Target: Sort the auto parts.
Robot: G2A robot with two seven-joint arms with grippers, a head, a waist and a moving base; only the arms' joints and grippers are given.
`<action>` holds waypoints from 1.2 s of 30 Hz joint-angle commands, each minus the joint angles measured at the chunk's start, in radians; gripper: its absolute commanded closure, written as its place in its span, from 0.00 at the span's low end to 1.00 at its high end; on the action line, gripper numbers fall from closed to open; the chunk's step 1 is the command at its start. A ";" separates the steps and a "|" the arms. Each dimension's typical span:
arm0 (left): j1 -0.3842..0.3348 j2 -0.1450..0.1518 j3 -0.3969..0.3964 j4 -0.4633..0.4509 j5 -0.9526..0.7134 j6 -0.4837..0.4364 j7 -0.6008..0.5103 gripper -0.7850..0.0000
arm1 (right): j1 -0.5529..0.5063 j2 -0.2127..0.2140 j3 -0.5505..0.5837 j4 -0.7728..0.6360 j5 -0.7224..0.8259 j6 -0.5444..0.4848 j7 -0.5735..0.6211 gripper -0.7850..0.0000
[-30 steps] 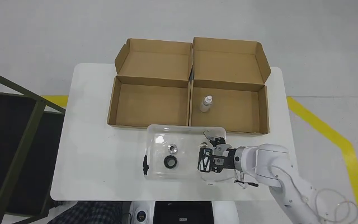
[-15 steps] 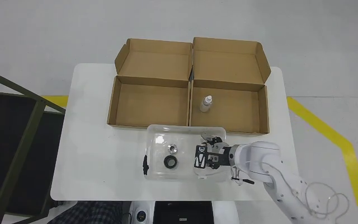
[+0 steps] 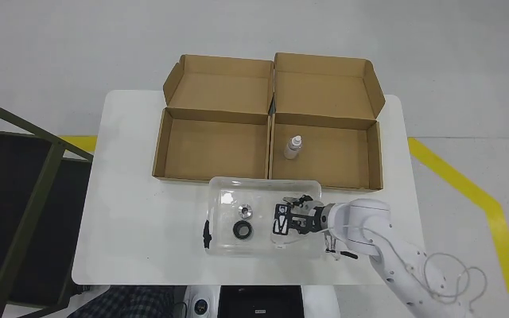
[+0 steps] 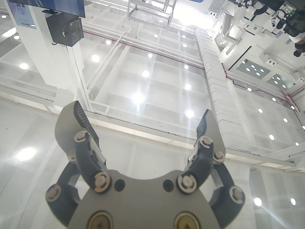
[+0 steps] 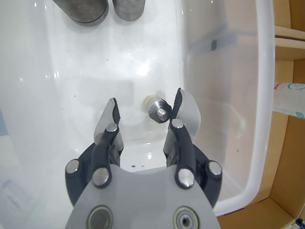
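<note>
top view: bin (image 3: 225,199), table (image 3: 135,199), grey floor (image 3: 71,48)

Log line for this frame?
right gripper: open around stud in bin | left gripper: open, empty | bottle: in right box

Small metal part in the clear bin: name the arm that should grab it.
Right: the right end effector is open in the bin, straddling the part; the left end effector faces the ceiling.

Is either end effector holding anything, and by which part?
Nothing is held. The right end effector is open around a small metal part; the left end effector is open, empty.
</note>
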 commanded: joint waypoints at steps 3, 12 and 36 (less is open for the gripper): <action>0.000 0.000 0.000 0.000 0.000 0.000 0.000 0.00 | 0.011 -0.001 -0.008 0.009 -0.002 0.008 0.006 0.60; 0.000 0.000 0.000 0.000 0.000 0.000 0.000 0.00 | 0.023 -0.002 -0.020 0.015 -0.004 0.019 0.016 1.00; 0.000 0.000 0.000 0.000 0.000 0.000 0.000 0.00 | -0.030 0.011 0.039 -0.007 0.118 -0.033 -0.306 1.00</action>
